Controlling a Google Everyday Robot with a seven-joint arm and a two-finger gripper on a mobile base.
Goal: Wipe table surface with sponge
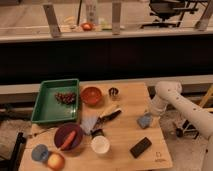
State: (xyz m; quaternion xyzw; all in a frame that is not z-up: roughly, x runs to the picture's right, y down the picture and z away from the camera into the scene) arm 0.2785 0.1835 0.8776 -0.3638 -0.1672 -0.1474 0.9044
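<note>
The light-brown wooden table surface (125, 134) fills the middle of the camera view. The blue-grey sponge (144, 121) lies on it near the right edge. My gripper (148, 115) is at the end of the white arm that comes in from the right, and it is down at the sponge, pressing on its upper right side. The sponge's far corner is hidden by the gripper.
A green tray (48, 102) holding grapes sits at the left. An orange bowl (91, 95), a small metal cup (113, 93), a brush (102, 117), a white cup (100, 144), a black slab (140, 147), a dark bowl with a carrot (68, 137), a blue disc (40, 153) and an apple (55, 161) are also there.
</note>
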